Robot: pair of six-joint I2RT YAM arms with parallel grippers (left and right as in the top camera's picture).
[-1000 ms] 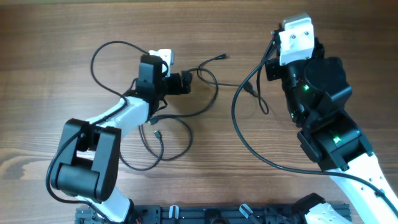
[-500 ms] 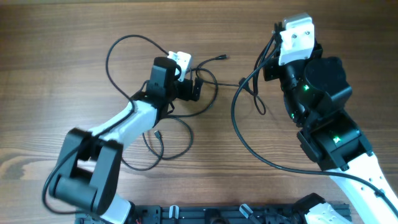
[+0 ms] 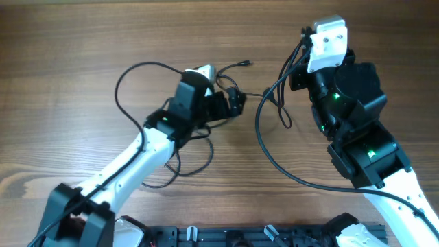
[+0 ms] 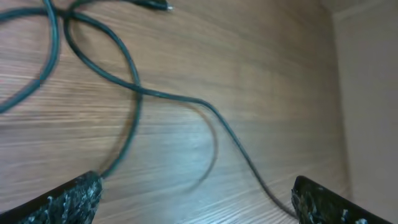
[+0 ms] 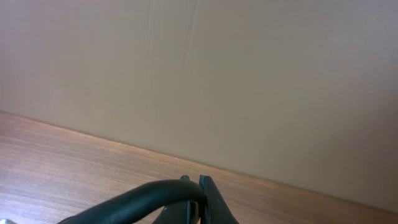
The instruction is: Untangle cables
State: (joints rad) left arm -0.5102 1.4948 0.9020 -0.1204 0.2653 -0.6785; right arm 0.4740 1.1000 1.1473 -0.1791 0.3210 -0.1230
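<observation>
The cables (image 3: 194, 156) are thin black cords lying in loose loops on the wooden table, with one plug (image 3: 243, 64) at the far centre. My left gripper (image 3: 230, 103) hovers open over the right side of these loops. In the left wrist view its fingertips (image 4: 74, 200) sit wide apart at the bottom corners, and a thin strand (image 4: 205, 106) runs between them on the wood without touching either. My right gripper (image 5: 199, 190) is shut, raised at the far right (image 3: 303, 48). A thick black arm cable (image 5: 124, 202) crosses in front of its tips.
Another thin strand with a plug (image 3: 276, 100) lies between the two arms. The right arm's thick cable (image 3: 264, 137) sweeps across the table at centre right. The left arm's own cable (image 3: 130, 79) arcs at the left. A rail (image 3: 226, 237) lines the near edge.
My left arm has stretched to the right, carrying its open gripper from the left loops toward the centre. The right arm has not moved.
</observation>
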